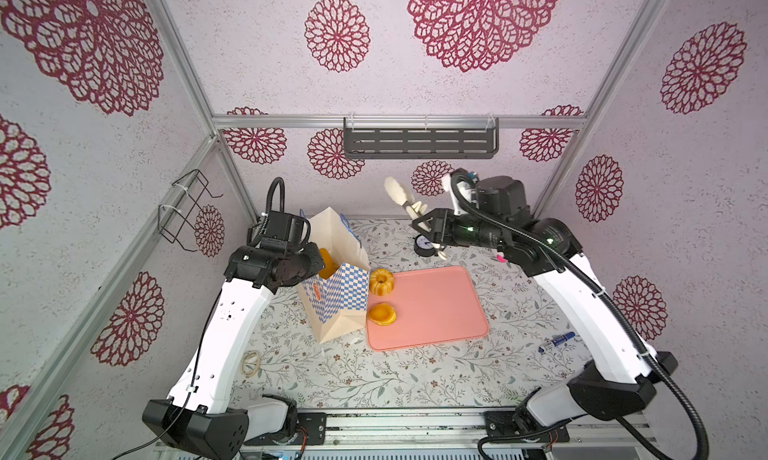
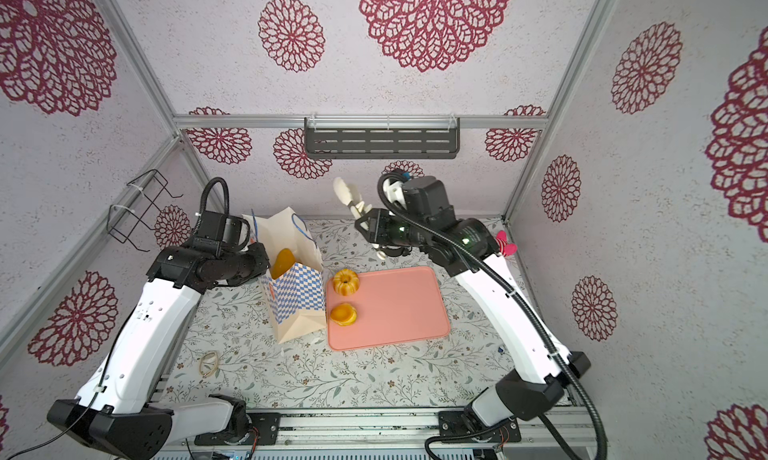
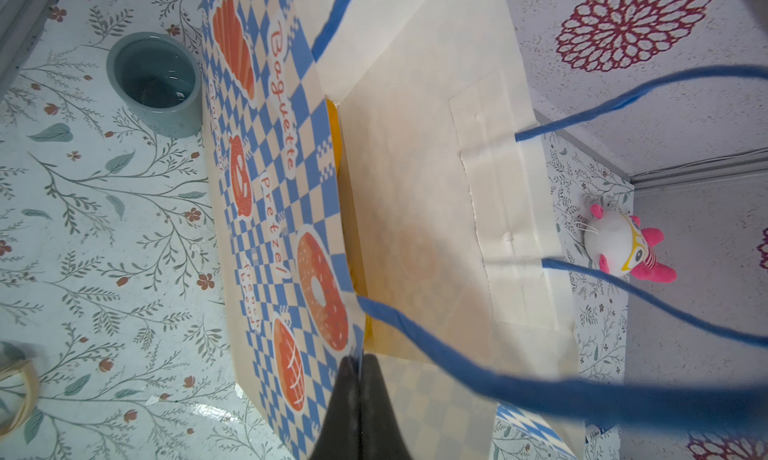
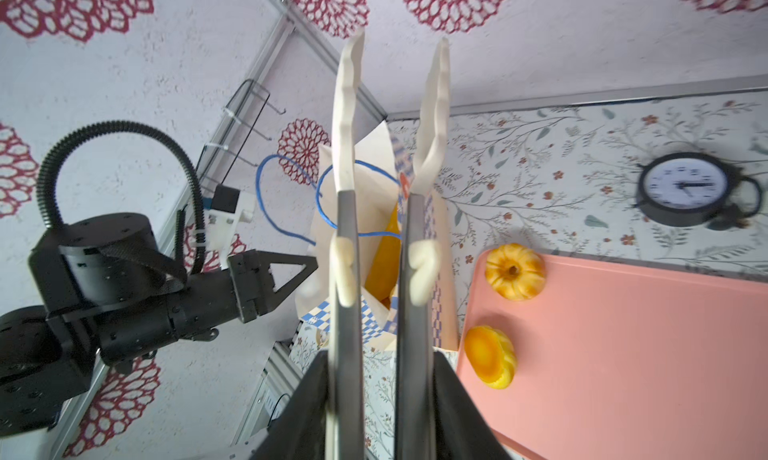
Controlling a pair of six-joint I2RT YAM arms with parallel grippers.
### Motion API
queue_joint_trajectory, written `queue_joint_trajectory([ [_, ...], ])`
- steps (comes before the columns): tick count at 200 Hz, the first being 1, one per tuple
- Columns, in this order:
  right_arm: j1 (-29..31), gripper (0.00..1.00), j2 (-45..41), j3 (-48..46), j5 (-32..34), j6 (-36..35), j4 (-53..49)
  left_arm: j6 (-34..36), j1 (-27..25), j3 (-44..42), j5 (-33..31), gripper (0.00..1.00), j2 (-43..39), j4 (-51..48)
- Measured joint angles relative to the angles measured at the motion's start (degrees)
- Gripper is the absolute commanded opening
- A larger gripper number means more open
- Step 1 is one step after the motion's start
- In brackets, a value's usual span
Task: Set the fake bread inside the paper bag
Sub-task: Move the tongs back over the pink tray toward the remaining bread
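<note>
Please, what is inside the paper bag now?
Through the open mouth of the paper bag, one glossy yellow-orange fake bread piece shows. Whatever lies deeper is covered by the bag's walls.

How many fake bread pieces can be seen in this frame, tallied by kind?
Fluted ring cake, on the pink tray: 1
Round flat pastry, on the same tray: 1
Yellow piece inside the paper bag, shape unclear: 1
Total visible: 3; the bag may hide more.
</note>
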Motion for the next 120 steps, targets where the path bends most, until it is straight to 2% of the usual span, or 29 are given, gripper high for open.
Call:
queue_joint_trajectory([
  [41,-3.21,0.34,-8.07,-17.57,-1.64,2.21,1.38,0.02,0.00,0.42,0.00,0.00,0.17,-0.13],
  [88,-3.30,0.34,-10.12,-36.76,-6.05,4.92,3.23,0.24,0.00,1.03,0.07,0.00,0.96,-0.15],
  [120,-1.33,0.33,-11.96,-45.59,-8.92,7.89,5.05,0.26,0.00,1.03,0.13,0.00,1.31,-0.13],
])
